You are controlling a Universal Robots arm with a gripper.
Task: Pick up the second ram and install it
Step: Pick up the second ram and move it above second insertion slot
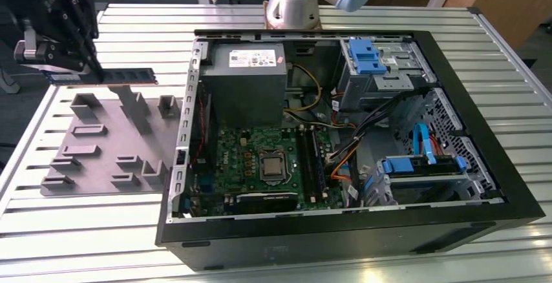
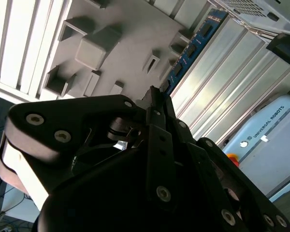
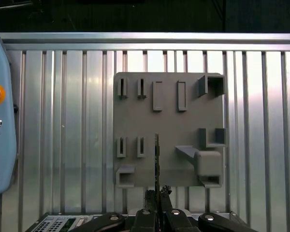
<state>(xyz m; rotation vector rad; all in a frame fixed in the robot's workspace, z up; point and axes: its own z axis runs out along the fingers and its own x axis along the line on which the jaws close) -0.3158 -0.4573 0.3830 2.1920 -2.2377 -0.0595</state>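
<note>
1 gripper point(image 1: 97, 75), its fingers clamped on the second ram point(image 1: 129, 75), holds that blue-green stick on edge over the grey slotted tray point(image 1: 103, 147), well apart from the open computer case point(image 1: 345, 238) at the exterior view's right.

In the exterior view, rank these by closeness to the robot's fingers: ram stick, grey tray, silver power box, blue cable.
1. second ram, held in the fingers.
2. grey tray, just below them.
3. silver power box, inside the case.
4. blue cable, far on the exterior view's right.
</note>
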